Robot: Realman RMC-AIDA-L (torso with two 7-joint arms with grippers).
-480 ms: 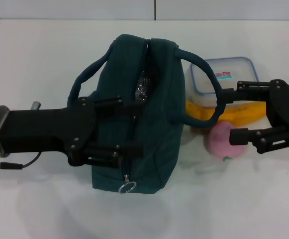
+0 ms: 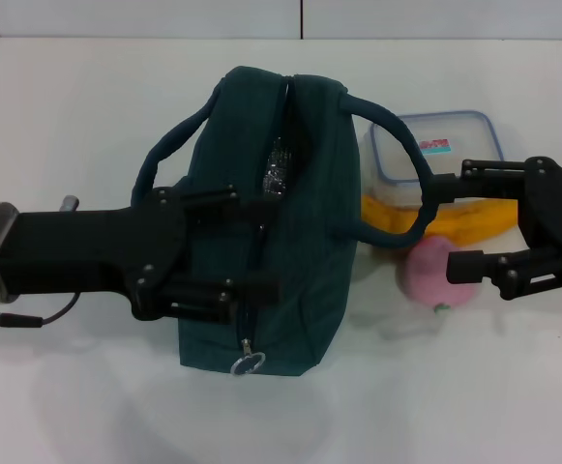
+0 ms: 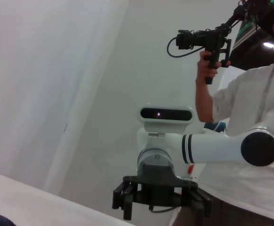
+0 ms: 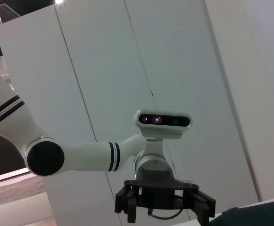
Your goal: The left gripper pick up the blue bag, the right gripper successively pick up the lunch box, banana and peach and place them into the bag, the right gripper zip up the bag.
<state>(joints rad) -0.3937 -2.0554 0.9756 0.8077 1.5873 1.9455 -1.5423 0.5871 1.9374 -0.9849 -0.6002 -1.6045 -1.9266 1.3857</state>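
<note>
The blue bag [image 2: 290, 222] lies on the white table [image 2: 87, 106] in the head view, its top zip partly undone and its two handles spread sideways. My left gripper [image 2: 256, 244] hovers over the bag, open, with both fingertips reaching just across the zip line. To the right of the bag, the clear lunch box [image 2: 445, 145] with a blue rim sits farthest back. The yellow banana [image 2: 474, 220] is in front of it, and the pink peach [image 2: 433, 275] is nearest. My right gripper [image 2: 439, 224] is open above the banana and peach.
A metal zip pull ring [image 2: 249, 362] hangs at the bag's near end. One bag handle [image 2: 411, 174] loops over the lunch box corner. In the left wrist view a person [image 3: 250, 108] holds up a camera beside the robot's body.
</note>
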